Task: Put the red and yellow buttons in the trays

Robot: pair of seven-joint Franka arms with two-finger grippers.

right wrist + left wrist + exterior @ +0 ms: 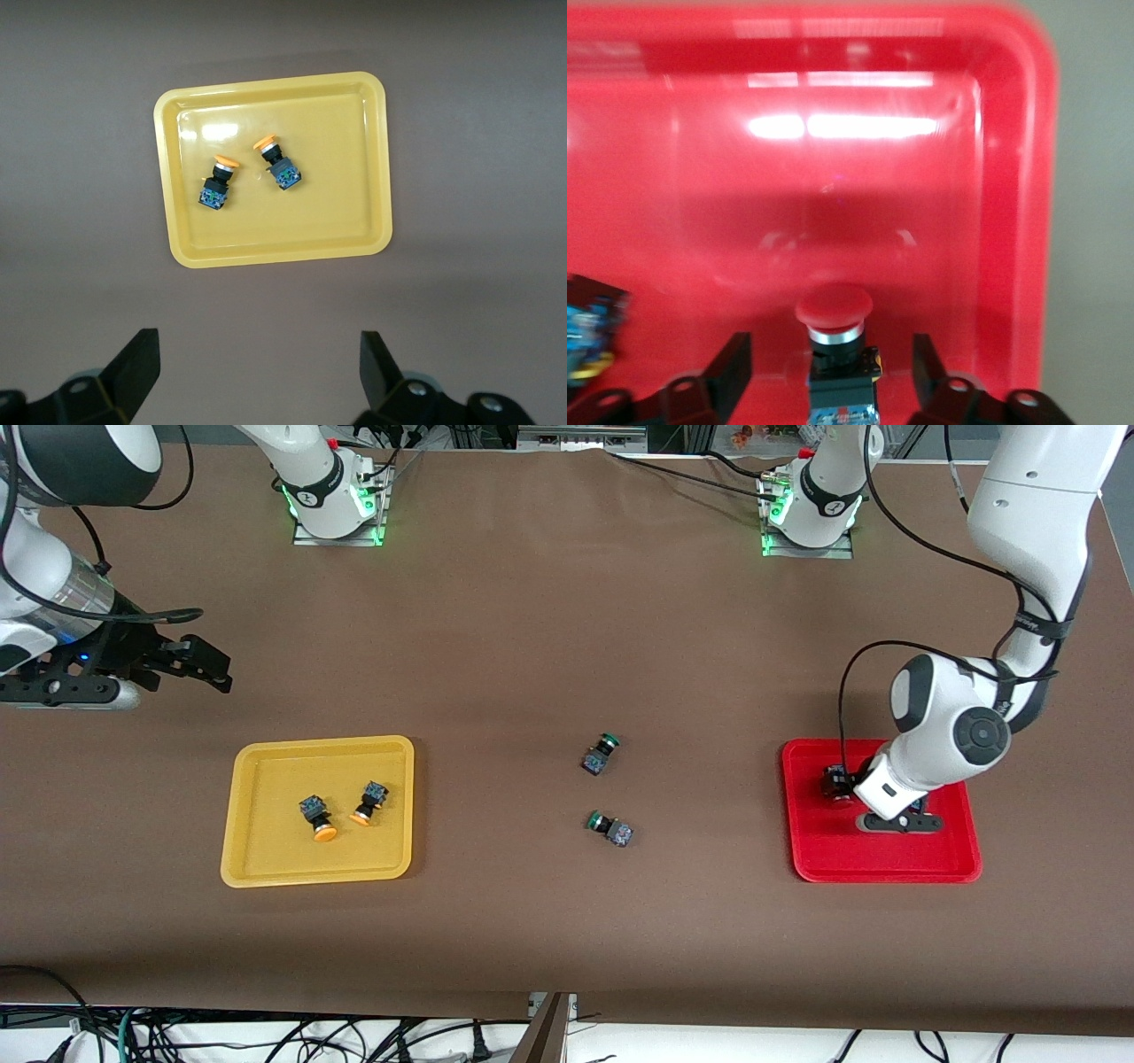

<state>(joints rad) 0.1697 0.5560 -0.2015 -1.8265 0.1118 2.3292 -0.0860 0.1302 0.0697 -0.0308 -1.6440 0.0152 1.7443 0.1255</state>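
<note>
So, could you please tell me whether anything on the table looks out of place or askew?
Nothing damaged or spilled. Two green-capped buttons lie tipped over on the bare table between the yellow tray and the red tray. The yellow-capped buttons also lie on their sides.

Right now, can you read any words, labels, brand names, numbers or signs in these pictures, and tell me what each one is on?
No readable text anywhere.
Red tray: plain, no marking.
Yellow tray: plain, no marking.
Red button between the open fingers of the left gripper: cap blank; base print too blurred to read.
Yellow buttons: base markings too small to read.
Green buttons: too small to read.
</note>
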